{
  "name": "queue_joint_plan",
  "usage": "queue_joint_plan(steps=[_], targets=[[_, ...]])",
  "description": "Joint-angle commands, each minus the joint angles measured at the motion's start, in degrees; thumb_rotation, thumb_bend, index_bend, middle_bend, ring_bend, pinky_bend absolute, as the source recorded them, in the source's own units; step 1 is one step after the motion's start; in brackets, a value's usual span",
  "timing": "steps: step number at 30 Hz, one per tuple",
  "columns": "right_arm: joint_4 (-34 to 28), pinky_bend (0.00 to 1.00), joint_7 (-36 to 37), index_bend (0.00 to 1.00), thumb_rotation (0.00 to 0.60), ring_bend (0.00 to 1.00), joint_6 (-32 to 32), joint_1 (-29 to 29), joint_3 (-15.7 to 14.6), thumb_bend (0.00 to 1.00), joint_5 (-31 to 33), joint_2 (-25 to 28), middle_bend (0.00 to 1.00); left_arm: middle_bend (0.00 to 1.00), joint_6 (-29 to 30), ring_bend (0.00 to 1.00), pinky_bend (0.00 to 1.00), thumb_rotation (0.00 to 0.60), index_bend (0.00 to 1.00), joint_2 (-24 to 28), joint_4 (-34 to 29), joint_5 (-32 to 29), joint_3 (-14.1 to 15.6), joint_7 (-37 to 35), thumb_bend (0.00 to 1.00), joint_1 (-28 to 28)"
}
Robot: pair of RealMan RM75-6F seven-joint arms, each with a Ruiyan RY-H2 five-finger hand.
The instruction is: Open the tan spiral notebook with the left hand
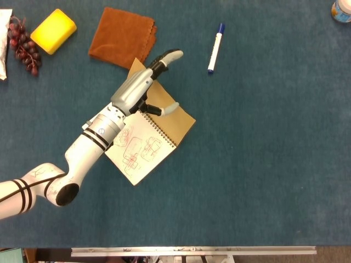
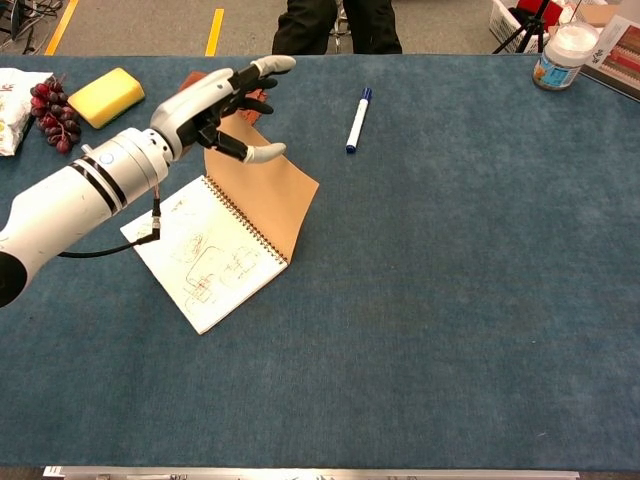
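tan cover (image 2: 270, 195) stands half raised off the notebook (image 1: 143, 147); your left hand (image 1: 143, 87), fingers spread, props it up.

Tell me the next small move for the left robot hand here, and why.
Probably push the tan cover further over toward the marker side and lower it. The cover stands tilted off the sketched page, not flat on the table, and the left robot hand has its fingers spread against the cover's inner face.
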Motion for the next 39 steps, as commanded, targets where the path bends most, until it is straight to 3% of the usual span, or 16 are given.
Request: queue_joint_plan(steps=[1, 24, 32, 39], targets=[[0.0, 0.46, -0.1, 0.61, 0.600, 0.43, -0.1, 0.1, 0.0, 0.23, -0.1, -0.1, 0.47, 0.00, 0.9, 0.00, 0.16, 0.600, 0.00, -0.7, 0.5, 0.5, -0.2, -1.8, 0.27, 0.3], [-0.2, 0.46, 0.0, 0.61, 0.600, 0.43, 0.2, -0.4, 0.0, 0.23, -0.1, 0.0, 0.47, 0.00, -3.9, 0.00, 0.17, 0.600, 0.00, -2.0, 0.2, 0.0, -0.6, -19.1, 0.27, 0.0], [0.2, 0.46, 0.4, 0.61, 0.600, 0.43, 0.0, -0.4, 0.0, 0.23, -0.2, -0.1, 0.47, 0.00, -1.7, 0.00, 0.17, 0.600, 0.00, 1.0, -0.5, 1.0, -0.8, -19.1, 0.27, 1.0], [0.7, 0.46, 0.7, 0.61, 0.600, 0.43, -0.5, 0.0, 0.0, 0.23, -0.3, -0.4, 0.47, 0.00, 0.0, 0.00, 0.17, 0.600, 0.00, 5.6, -1.3, 3.2, 1.4, -17.7, 0.27, 2.9]])
